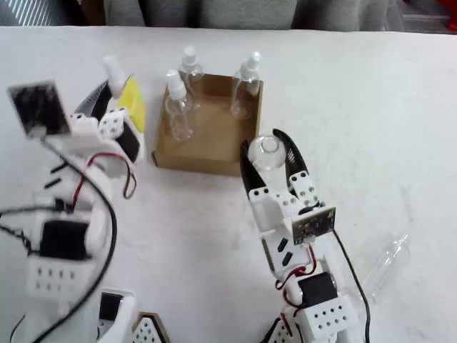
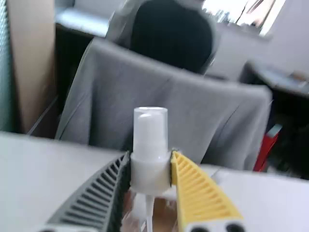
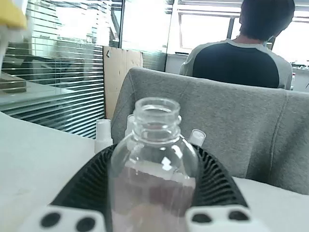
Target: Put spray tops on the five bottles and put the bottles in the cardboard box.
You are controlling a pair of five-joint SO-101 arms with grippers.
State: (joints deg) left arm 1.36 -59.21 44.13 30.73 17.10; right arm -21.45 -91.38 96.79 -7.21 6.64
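Already 3 capped bottles stand in the box; beside it, the left gripper holds a spray top, the right gripper a bare bottle.

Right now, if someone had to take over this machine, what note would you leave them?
Left end effector: shut on a spray top, beside the cardboard box.
Right end effector: shut on an open bottle, upright by the box's near corner.
Done: three topped bottles stand in the box.
Remaining: top the held bottle, box it; then the fifth bottle lying on the table.
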